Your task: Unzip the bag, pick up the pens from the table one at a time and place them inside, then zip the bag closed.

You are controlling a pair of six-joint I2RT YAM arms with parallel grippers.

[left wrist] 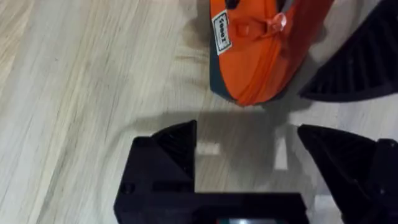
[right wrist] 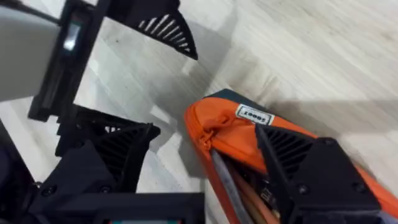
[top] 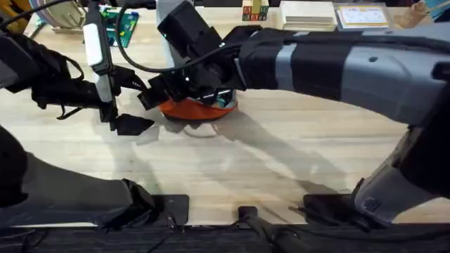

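Table [top: 281, 161] of pale wood carries the orange bag [top: 197, 109] near its middle. My right gripper [right wrist: 205, 162] is open over the bag's open mouth, one finger [right wrist: 298, 168] upon the fabric, and pens [right wrist: 233, 186] lie inside. My left gripper [left wrist: 249, 149] stands open just beside the bag's end. Its small white label [right wrist: 254, 115] carries dark characters I cannot read surely.

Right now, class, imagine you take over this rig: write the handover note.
Left end effector: open, empty, over the table beside the bag.
Right end effector: open, straddling the bag's end, one finger against its side.
Done: bag unzipped, pens lying inside.
Left: zip the bag closed.
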